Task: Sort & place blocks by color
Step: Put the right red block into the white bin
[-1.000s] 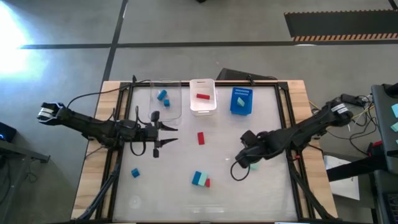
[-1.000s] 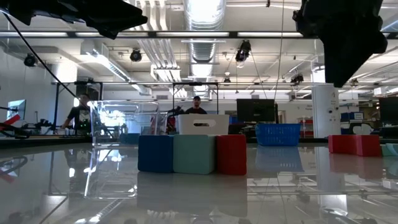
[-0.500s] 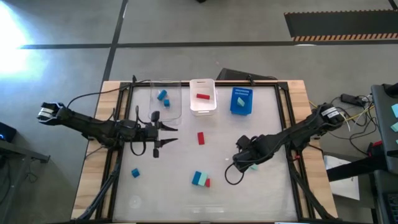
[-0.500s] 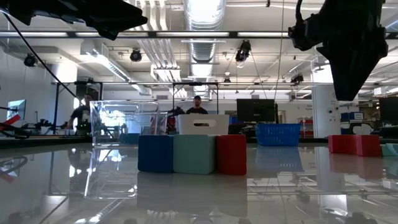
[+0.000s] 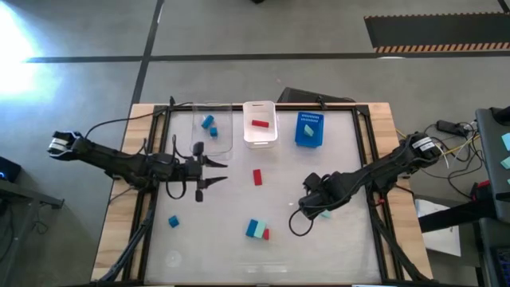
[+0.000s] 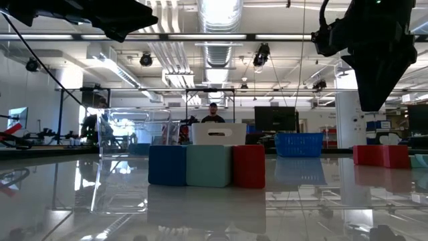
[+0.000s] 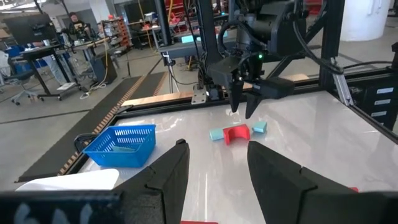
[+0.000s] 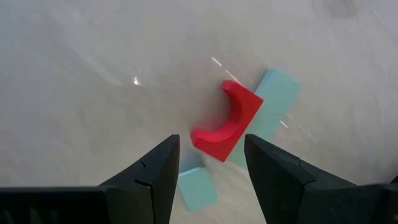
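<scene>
My right gripper (image 5: 306, 207) hangs open just above a red arch block (image 8: 227, 122) that lies on the table between a teal bar (image 8: 274, 92) and a teal cube (image 8: 196, 188). Its fingers are still above the arch without touching it. From above the gripper hides the arch, and only a teal block (image 5: 325, 212) shows beside it. My left gripper (image 5: 221, 171) waits open over the table's left half. On the table lie a red bar (image 5: 257, 176), a blue cube (image 5: 173, 222) and a blue, teal and red cluster (image 5: 256, 230).
At the far edge stand a clear bin (image 5: 198, 137) with two blue blocks, a white bin (image 5: 260, 143) with a red block, and a blue basket (image 5: 308, 141) with a teal block. People stand in the room beyond the table.
My right gripper has moved a little toward the table's left and near edges and has come down toward the red arch block. The blocks have stayed in place.
</scene>
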